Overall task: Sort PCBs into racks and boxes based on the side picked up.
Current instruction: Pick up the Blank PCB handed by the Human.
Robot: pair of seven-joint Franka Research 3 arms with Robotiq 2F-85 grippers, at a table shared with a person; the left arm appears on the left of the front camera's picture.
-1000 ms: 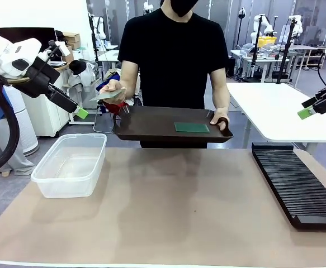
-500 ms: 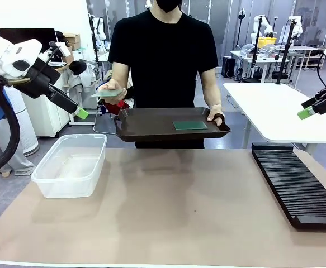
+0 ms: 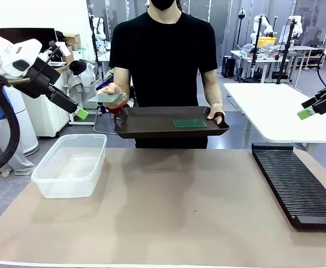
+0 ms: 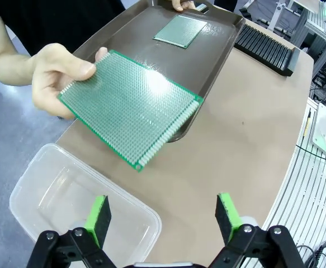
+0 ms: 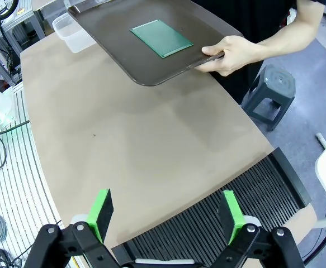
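Front view, a person's hand (image 3: 115, 89) holds one board (image 3: 105, 97) beside the tray (image 3: 151, 129), second board (image 3: 189, 123) flat on that tray, tub (image 3: 45, 178) at your left, rack (image 3: 297, 184) at your right, left wrist view, your left gripper (image 4: 164, 213) jaws wide apart, facing the held board, right wrist view, your right gripper (image 5: 165, 215) jaws apart above the rack.

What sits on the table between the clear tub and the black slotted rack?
Nothing: in the front view, bare brown tabletop runs from the clear tub to the black rack.
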